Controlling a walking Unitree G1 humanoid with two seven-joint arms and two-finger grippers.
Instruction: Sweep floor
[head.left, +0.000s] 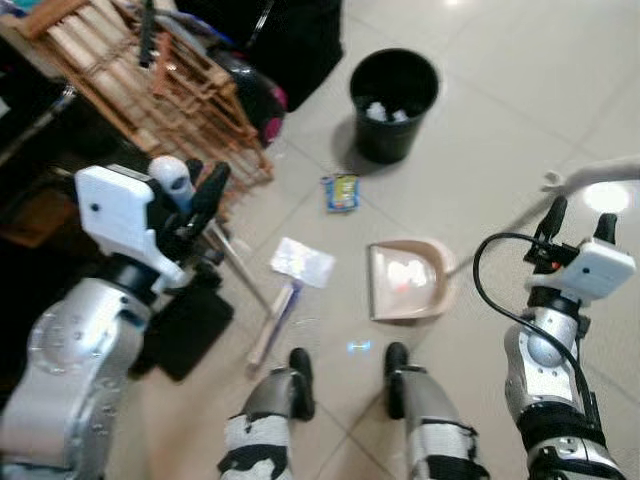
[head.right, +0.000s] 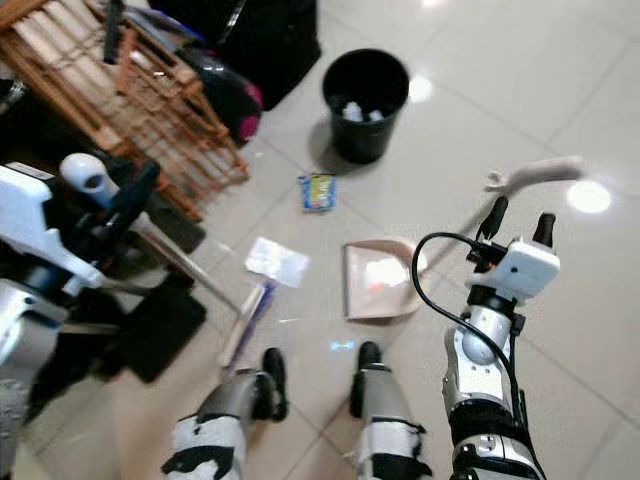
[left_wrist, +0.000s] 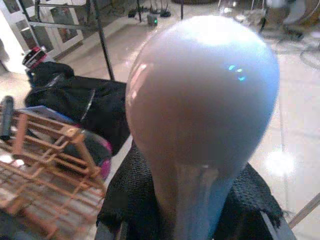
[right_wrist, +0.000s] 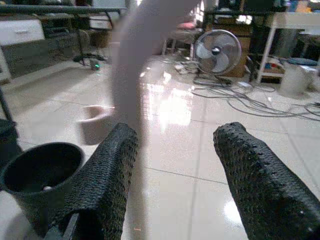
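Standing on the pale tiled floor (head.left: 480, 110), a black bin (head.left: 394, 103) is beyond a beige dustpan (head.left: 405, 281), with a wrapper (head.left: 342, 192) and white paper (head.left: 302, 262) near. The left gripper (head.left: 190, 205) pinches the broom (head.left: 265, 325) handle; the right gripper (head.left: 580, 222) has its jaws spread beside the dustpan's handle. A wooden rack (head.left: 150, 85) stands left.

Left gripper (head.left: 200, 200) raised at chest height, fingers closed; right gripper (head.left: 578, 216) forward, fingers (right_wrist: 107, 175) spread apart.

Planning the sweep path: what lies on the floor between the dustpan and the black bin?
In the left eye view, a small blue-yellow wrapper lies between the dustpan and black bin.
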